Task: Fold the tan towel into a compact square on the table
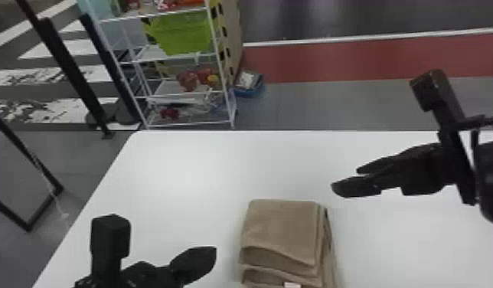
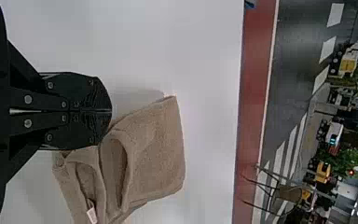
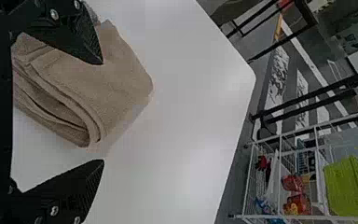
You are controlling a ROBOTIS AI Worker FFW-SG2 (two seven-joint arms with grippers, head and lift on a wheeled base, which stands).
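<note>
White worktop point(image 1: 188, 164); in my head view the folded tan towel point(image 1: 284, 229) lies at six o'clock. Left wrist view: left end effector point(image 2: 111, 110) clenched, empty. Right wrist view: right end effector point(image 3: 103, 112) released. Folding looks nearly done; next, I'd square edges.

You have the tan towel point(image 1: 284, 229) folded on the table point(image 1: 188, 172), between left gripper point(image 1: 212, 252) and right gripper point(image 1: 346, 179), apparently apart from both.
</note>
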